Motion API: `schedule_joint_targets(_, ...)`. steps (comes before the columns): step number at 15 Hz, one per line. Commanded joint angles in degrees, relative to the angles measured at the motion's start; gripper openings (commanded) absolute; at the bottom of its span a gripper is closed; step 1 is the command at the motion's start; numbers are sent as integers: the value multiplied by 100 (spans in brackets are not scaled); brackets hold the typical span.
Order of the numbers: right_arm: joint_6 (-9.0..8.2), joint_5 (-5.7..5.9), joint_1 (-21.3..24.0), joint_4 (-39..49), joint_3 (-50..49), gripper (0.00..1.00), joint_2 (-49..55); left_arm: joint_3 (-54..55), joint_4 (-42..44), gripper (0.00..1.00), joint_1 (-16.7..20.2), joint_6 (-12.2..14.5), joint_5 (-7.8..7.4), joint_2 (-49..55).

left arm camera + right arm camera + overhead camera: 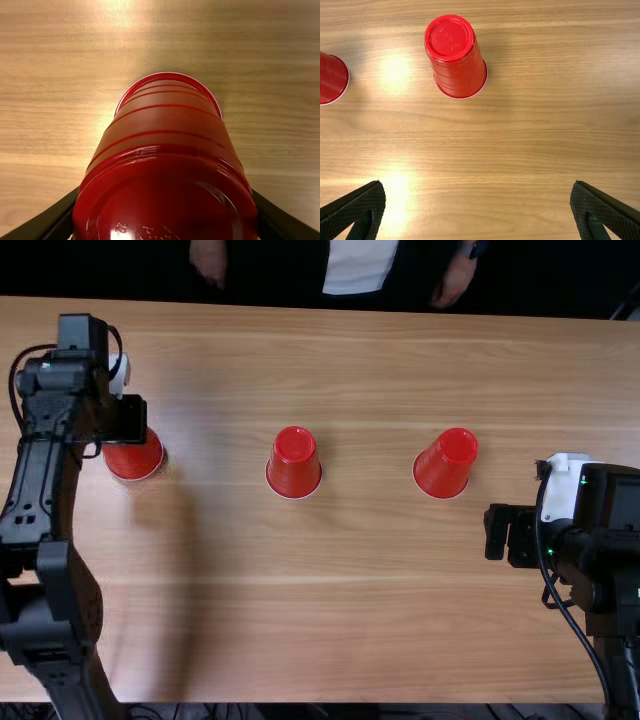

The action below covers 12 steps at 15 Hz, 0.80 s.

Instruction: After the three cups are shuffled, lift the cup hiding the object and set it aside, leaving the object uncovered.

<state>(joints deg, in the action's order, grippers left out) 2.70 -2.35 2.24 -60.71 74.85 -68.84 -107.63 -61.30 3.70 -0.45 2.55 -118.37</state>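
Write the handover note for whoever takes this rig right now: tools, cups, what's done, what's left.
Left tool: straddling the left upside-down red plastic cup; grip unclear.
Right tool: open, holding nothing, over the bare light wooden table near the right red cup.
Middle red cup: standing apart from both tools.
Done: left tool at the left cup, unclear whether a lift has begun; all three cups are mouth down, no object showing.
Left: lift the cup hiding the object and set it aside. Which cup hides it cannot be told.
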Motion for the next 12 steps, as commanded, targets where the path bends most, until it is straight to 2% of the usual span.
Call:
schedule_joint_targets(1, -27, -8, -48, 11, -128, 100, 55, -73, 2, 0, -45, -251, -23, 683)
schedule_joint_targets(2, -27, -8, -57, 0, -128, 100, 55, -3, 13, 0, -1, -440, -23, 929)
schedule_joint_targets(4, -27, -8, -66, 11, -120, 100, 55, 102, -9, 0, 131, -525, -2, 1307)
schedule_joint_targets(6, -27, -18, -75, 11, -93, 100, 64, 313, -156, 0, 667, -620, -2, 1668)
schedule_joint_targets(8, -17, -18, -92, 11, -85, 100, 64, 595, -198, 0, 974, -609, 41, 1826)
schedule_joint_targets(10, -17, -18, -101, 11, -76, 100, 81, 928, -177, 0, 1124, -609, 399, 2002)
schedule_joint_targets(12, -17, -29, -110, 11, -67, 100, 90, 1473, -114, 0, 1264, -609, 547, 2002)
